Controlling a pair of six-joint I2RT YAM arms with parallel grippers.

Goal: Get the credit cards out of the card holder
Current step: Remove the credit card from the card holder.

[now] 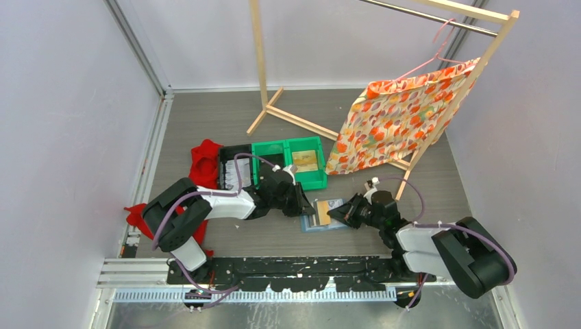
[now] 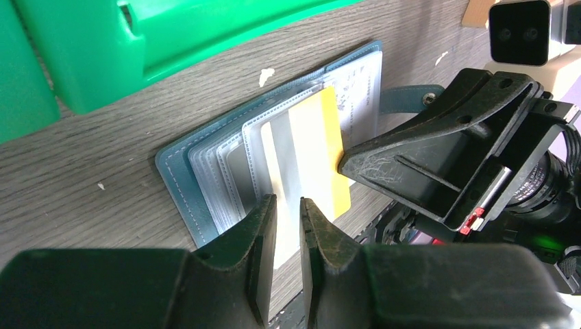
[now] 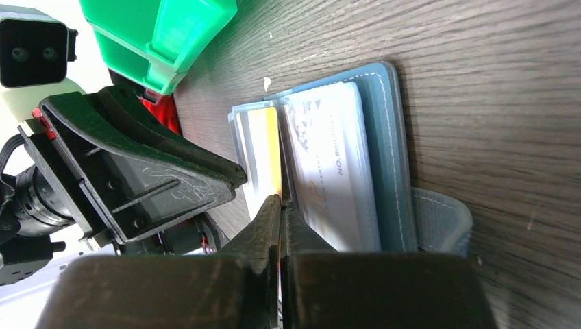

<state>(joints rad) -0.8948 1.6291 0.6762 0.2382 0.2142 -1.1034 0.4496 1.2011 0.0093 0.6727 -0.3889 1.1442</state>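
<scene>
The slate-blue card holder [image 1: 322, 223] lies open on the table between both grippers; it also shows in the left wrist view [image 2: 179, 171] and the right wrist view [image 3: 390, 137]. A credit card [image 2: 312, 144] with grey, white and yellow bands sticks partway out of a clear sleeve. My right gripper [image 3: 281, 205] is shut on this card's [image 3: 264, 144] edge. A whitish card [image 3: 336, 171] with small print sits in the right-hand pocket. My left gripper [image 2: 288, 212] hovers over the holder's near edge, jaws a narrow gap apart, with nothing between them.
Two green bins [image 1: 288, 161] stand just behind the holder, close to my left gripper [image 1: 302, 205]. A red cloth [image 1: 204, 161] lies at the left. A wooden rack [image 1: 274, 103] with a floral cloth [image 1: 397, 116] stands at the back right.
</scene>
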